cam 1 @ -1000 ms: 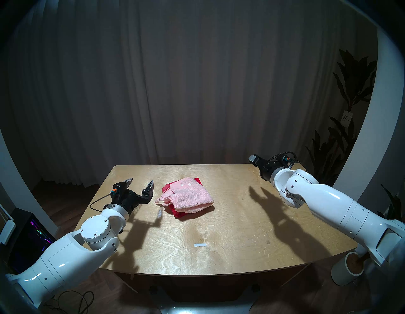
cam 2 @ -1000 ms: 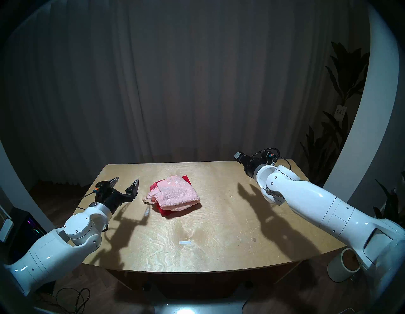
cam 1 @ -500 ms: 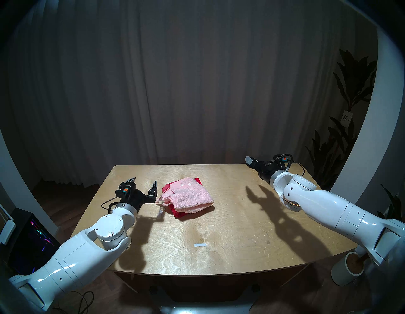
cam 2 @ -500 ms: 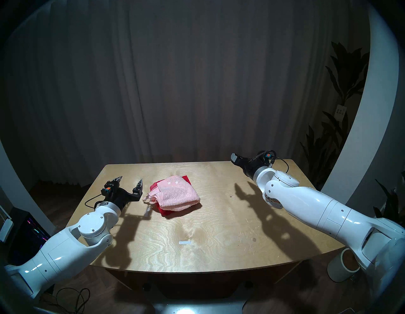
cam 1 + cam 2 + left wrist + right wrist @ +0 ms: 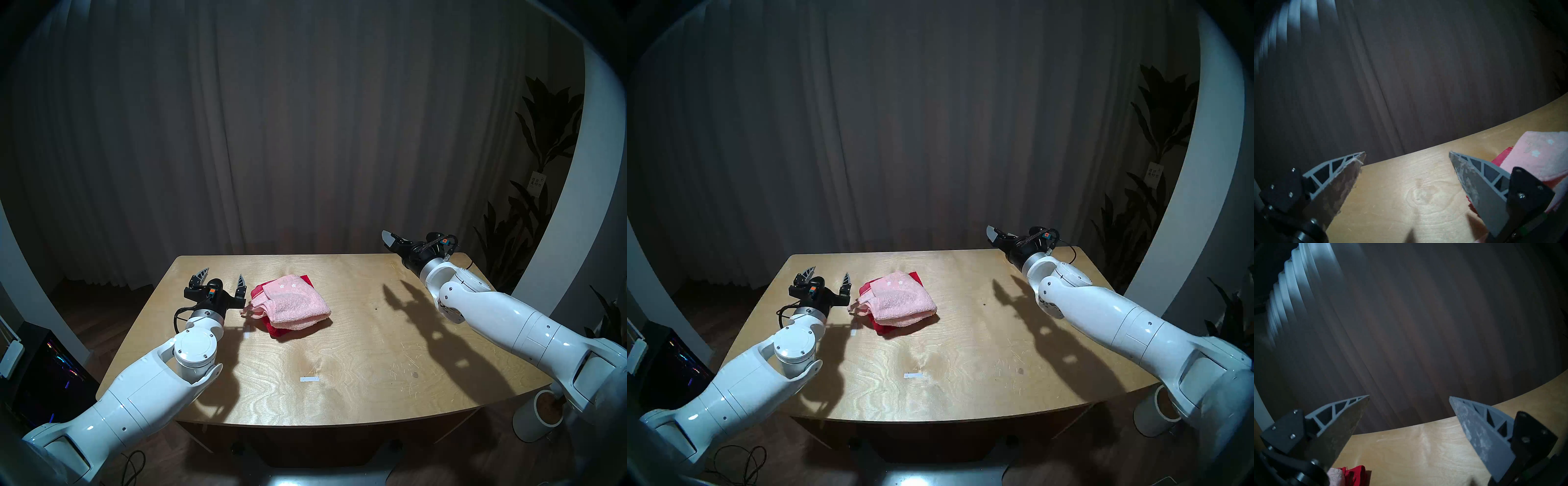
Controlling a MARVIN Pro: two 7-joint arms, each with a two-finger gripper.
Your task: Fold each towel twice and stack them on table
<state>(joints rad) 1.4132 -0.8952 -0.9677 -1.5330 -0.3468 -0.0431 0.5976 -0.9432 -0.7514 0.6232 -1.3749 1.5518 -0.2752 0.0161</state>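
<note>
Folded pale pink terry towel [image 5: 296, 305] rests atop folded red towel [image 5: 276, 331] on plywood bench [image 5: 339, 366]; wide-open empty left hand [image 5: 222, 277] has edged nearer, right hand [image 5: 1409, 398] wide too — stack looks complete.

A: Any writing that can be read?
B: Only a small paper tag [image 5: 537, 183] on the plant [image 5: 543, 135], with dark marks, perhaps characters, too small to read.

Lying stacked mid-table [image 5: 356, 339]: folded pale pink terry towel [image 5: 298, 305] atop folded red terry towel [image 5: 276, 331], between both grippers.
</note>
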